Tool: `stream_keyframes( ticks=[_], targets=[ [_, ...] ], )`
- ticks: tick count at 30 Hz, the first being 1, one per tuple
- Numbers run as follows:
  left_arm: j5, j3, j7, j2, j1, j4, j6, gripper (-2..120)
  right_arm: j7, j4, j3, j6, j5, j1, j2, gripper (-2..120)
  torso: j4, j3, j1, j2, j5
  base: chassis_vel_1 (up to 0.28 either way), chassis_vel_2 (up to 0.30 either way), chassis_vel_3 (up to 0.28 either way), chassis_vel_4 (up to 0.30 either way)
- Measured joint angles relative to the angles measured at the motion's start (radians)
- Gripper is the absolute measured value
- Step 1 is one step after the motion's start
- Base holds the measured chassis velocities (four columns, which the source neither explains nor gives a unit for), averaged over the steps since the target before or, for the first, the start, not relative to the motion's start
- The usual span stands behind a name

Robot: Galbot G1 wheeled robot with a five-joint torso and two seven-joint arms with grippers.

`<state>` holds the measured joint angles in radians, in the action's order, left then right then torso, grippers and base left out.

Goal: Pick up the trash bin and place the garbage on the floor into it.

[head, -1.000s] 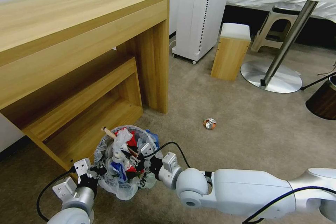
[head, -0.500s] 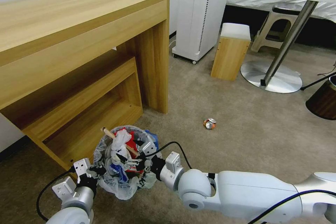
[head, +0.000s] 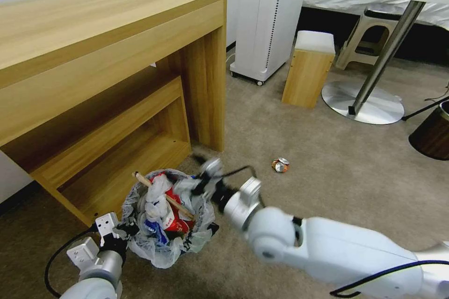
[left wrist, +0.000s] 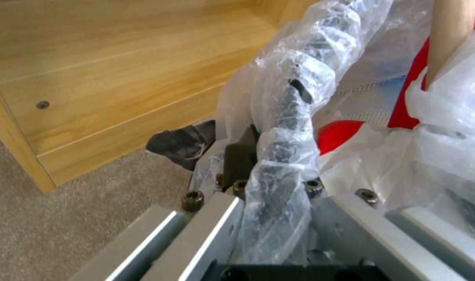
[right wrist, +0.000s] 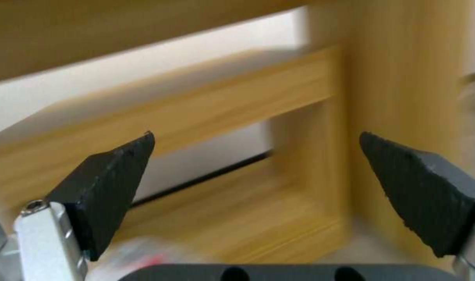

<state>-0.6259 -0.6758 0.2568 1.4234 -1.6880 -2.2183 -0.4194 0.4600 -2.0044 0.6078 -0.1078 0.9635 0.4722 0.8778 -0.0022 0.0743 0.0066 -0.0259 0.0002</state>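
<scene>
The trash bin point(head: 163, 238), lined with a crinkly plastic bag, stands on the beige floor point(head: 327, 173) in front of the desk's low shelf. Garbage fills it: red wrappers point(head: 175, 222), white tissue point(head: 154, 198) and a wooden stick point(head: 161, 194) poking out. My left gripper point(head: 124, 231) is shut on the bin's near-left rim point(left wrist: 287, 128), seen close up through the bag in the left wrist view. Above the bin's right edge, my right gripper point(head: 202, 175) hangs open and empty, its black pads point(right wrist: 112, 183) wide apart. A crushed can point(head: 280, 164) lies on the carpet to the right.
A wooden desk point(head: 107, 46) with a low shelf stands close behind the bin. Farther back are a white appliance point(head: 269, 18), a wooden box stool point(head: 308, 70) and a round table's metal foot point(head: 362, 103). A dark brown bin point(head: 432, 135) is at the right edge.
My right gripper has come up out of the bin and moved up and right, empty. The stick and wrappers settled in the bin. The left gripper keeps its hold.
</scene>
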Motion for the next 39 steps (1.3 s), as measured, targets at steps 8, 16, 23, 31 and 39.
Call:
stream_keyframes(
  ticks=[8,16,23,31,39],
  targets=[
    [-0.002,-0.001,0.0,-0.014,-0.005,-0.011,0.0,0,0.039,-0.03,-0.432,0.095,0.035,0.196,-0.024,100,0.0002,0.0,0.0,0.0,-0.0001,0.0,0.0,0.0,0.0],
    [-0.003,-0.003,0.0,-0.025,-0.015,-0.028,0.0,0,0.049,-0.12,-0.824,0.169,-0.061,0.512,-0.01,100,-0.0002,0.0,0.0,0.0,0.0002,0.0,0.0,0.0,0.0],
    [0.005,0.01,0.001,-0.039,-0.023,-0.04,0.001,0,0.014,-0.168,-1.04,0.152,-0.224,0.814,0.028,100,-0.0004,0.0,0.0,0.0,0.0,0.0,0.0,0.0,0.0],
    [0.029,0.018,-0.001,-0.038,-0.038,-0.042,0.013,0,0.012,-0.176,-1.086,0.128,-0.331,0.899,0.065,100,0.0,0.0,0.0,0.0,-0.0003,0.0,0.0,0.0,0.0],
    [0.061,0.035,-0.005,-0.029,-0.038,-0.022,0.017,0,0.029,-0.145,-1.09,0.121,-0.42,0.929,0.103,100,0.0,0.0,0.0,0.0,-0.0002,0.0,0.0,0.0,0.0]
  ],
)
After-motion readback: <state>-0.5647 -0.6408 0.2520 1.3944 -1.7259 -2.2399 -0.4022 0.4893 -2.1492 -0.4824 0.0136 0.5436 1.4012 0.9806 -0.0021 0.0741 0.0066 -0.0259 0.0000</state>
